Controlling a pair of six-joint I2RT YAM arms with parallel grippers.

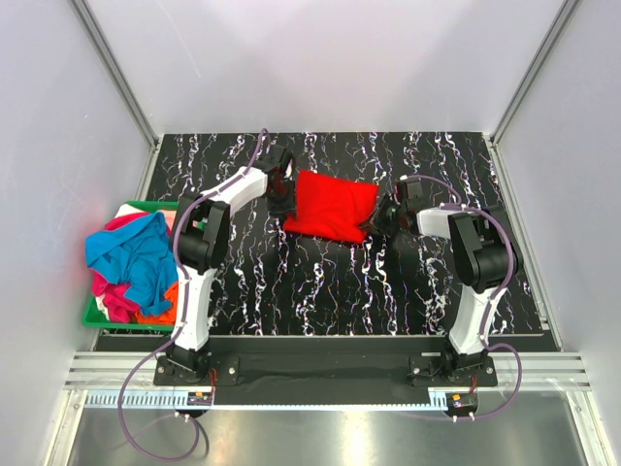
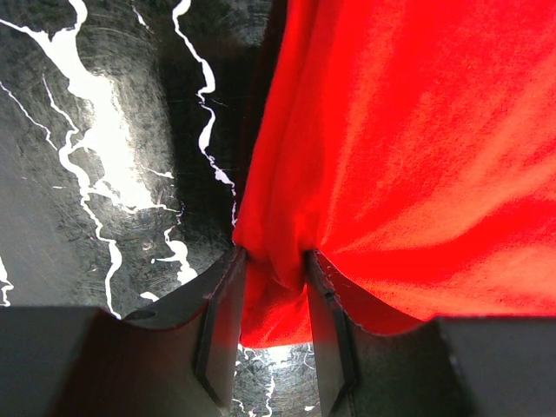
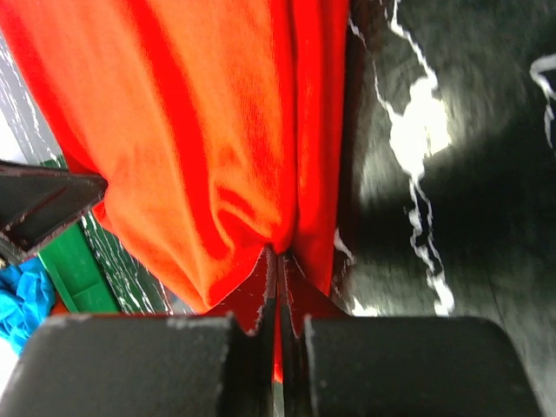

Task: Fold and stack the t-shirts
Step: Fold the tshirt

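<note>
Your left jaws and right jaws clamp opposite edges of the red t-shirt (image 1: 330, 206) (folded) over the bench (image 1: 291, 291).

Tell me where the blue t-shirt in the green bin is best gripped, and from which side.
Pinch a raised fold near the middle of the blue t-shirt, coming straight down from above: it lies crumpled on top of the pile in the green bin, whose walls likely block a sideways approach.

My left arm (image 1: 233, 189) stretched forward, elbow bent; my left gripper (image 2: 274, 265) pinching red t-shirt (image 1: 330, 206) edge, fingers slightly apart. My right arm (image 1: 468, 235) folded inward; right gripper (image 3: 278, 261) clamped tight on opposite edge.
</note>
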